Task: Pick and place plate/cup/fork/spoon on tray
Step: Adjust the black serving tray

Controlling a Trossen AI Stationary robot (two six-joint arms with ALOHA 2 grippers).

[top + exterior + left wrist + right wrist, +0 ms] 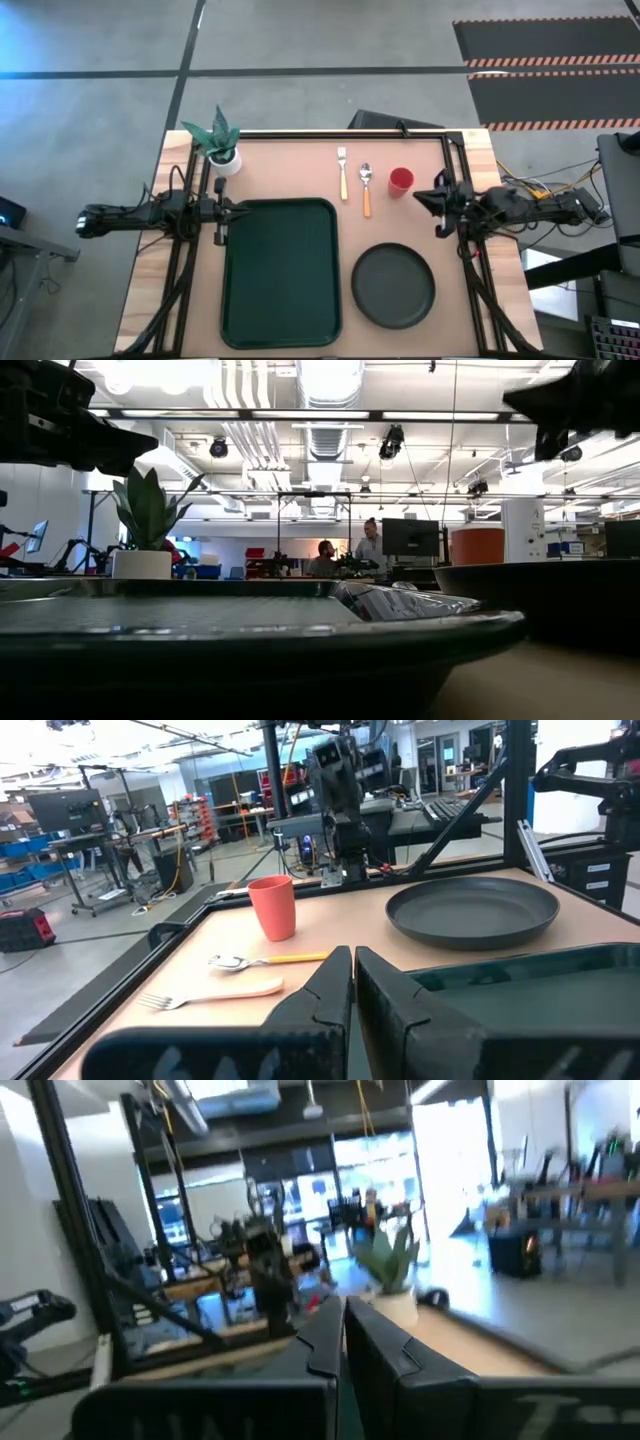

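High view: large dark green rectangular tray (280, 272) with raised rim, nothing on it. Beside its right edge, round dark grey plate (393, 286). Beyond the tray's far right corner, orange-handled fork (342, 172), orange-handled spoon (366, 188), small red cup (401, 181). At its far left corner, left gripper (240, 209), fingers pressed together, holding nothing. Right of the cup, right gripper (419, 197), likewise closed and empty-handed.

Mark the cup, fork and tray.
cup (401, 180), high view, centre of its red top.
fork (343, 181), high view, middle of the handle.
tray (280, 270), high view, bare middle of its green floor.
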